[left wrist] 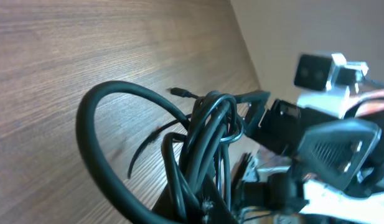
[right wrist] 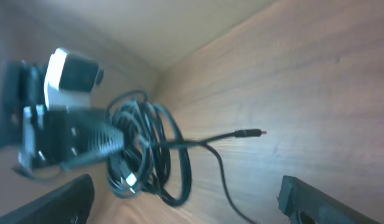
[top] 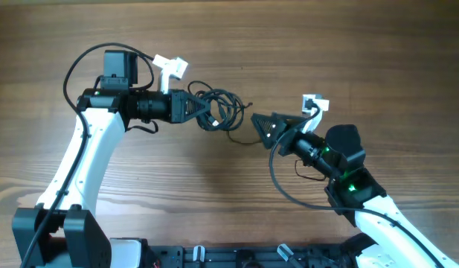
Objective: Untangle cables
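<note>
The cables [top: 220, 106] form a knotted black bundle of loops at mid-table. My left gripper [top: 201, 109] is shut on the bundle's left side and holds it well above the wood. In the left wrist view the loops [left wrist: 207, 130] rise out of the shut jaws [left wrist: 204, 208]. My right gripper [top: 259, 126] stands open a little to the right of the bundle, touching nothing. The right wrist view shows the bundle [right wrist: 145, 152] ahead between the spread fingertips [right wrist: 313, 199], with one loose strand ending in a small plug [right wrist: 257, 132] sticking out in the air.
The wooden table [top: 214, 201] runs all round. White camera mounts sit on each wrist [top: 169, 67], [top: 315, 103]. A thick black arm wire [top: 277, 179] loops beside the right arm. A black rail [top: 236, 257] lines the front edge.
</note>
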Controlling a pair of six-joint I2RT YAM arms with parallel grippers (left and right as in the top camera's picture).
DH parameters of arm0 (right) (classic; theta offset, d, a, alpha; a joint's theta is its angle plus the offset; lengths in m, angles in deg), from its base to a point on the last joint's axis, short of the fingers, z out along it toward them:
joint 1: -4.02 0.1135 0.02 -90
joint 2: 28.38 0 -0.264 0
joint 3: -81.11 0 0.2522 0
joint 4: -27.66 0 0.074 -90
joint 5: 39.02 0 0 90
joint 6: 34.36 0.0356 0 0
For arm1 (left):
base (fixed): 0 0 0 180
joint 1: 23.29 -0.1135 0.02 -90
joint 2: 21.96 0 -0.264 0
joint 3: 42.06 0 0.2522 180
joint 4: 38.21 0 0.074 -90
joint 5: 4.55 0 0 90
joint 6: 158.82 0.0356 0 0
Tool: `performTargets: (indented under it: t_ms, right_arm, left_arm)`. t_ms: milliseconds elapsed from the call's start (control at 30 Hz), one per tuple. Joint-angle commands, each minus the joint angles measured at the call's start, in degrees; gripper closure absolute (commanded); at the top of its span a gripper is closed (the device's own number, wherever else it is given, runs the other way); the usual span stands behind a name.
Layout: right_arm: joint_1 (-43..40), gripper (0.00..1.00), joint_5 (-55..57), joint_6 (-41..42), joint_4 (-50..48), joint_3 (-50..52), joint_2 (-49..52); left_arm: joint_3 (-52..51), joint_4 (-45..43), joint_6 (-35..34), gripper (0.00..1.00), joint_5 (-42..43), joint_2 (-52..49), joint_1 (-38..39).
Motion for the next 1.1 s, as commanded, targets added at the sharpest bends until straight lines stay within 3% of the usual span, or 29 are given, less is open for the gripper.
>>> performTargets:
  t_ms: [0,67,133,200,300,367,467,500,700,900,1067]
  right_arm:
    - [-0.07,0.04,-1.25,26.86,0.02,-0.28,1.64]
    - [0.15,0.06,-1.09,37.18,-0.2,-0.28,4.81]
    - [0.15,0.19,-0.26,43.47,-0.72,-0.28,8.66]
    - [0.2,0.29,-0.28,47.67,-3.04,-0.28,12.13]
    - [0.24,0.34,0.22,48.63,-13.25,-0.28,18.43]
    - [0.26,0.47,0.15,48.61,-19.26,-0.28,21.38]
    - [0.24,0.75,-1.11,48.37,-24.94,-0.28,23.26]
    - [0.24,0.94,-2.97,48.28,-25.64,-0.28,23.21]
    - [0.24,0.95,-10.49,35.04,-40.48,-0.28,23.21]
    - [1.51,0.95,-19.19,26.75,-43.17,-0.28,23.21]
    - [2.99,0.95,-15.45,16.2,-43.41,-0.31,23.21]
  left_arm:
    - [1.03,-0.28,7.72,0.96,2.58,1.05,-0.37]
    - [1.03,-0.07,7.69,0.96,2.6,1.05,-0.37]
    - [1.03,0.26,7.69,0.96,2.6,1.05,-0.37]
    - [1.03,0.68,7.69,0.96,2.6,1.05,-0.11]
    - [1.03,1.27,7.72,0.96,2.56,1.05,0.81]
    - [1.03,1.29,7.69,0.96,2.56,1.05,1.09]
    - [1.03,1.66,7.69,0.96,2.51,1.05,1.07]
    - [1.03,1.68,7.67,0.96,1.64,1.05,1.07]
    - [1.03,1.4,-2.38,0.96,-7.58,1.05,1.07]
    - [1.03,-4.26,-16.68,0.96,-10.82,1.05,1.09]
    - [1.03,-4.37,-17.0,0.96,-10.82,1.05,3.78]
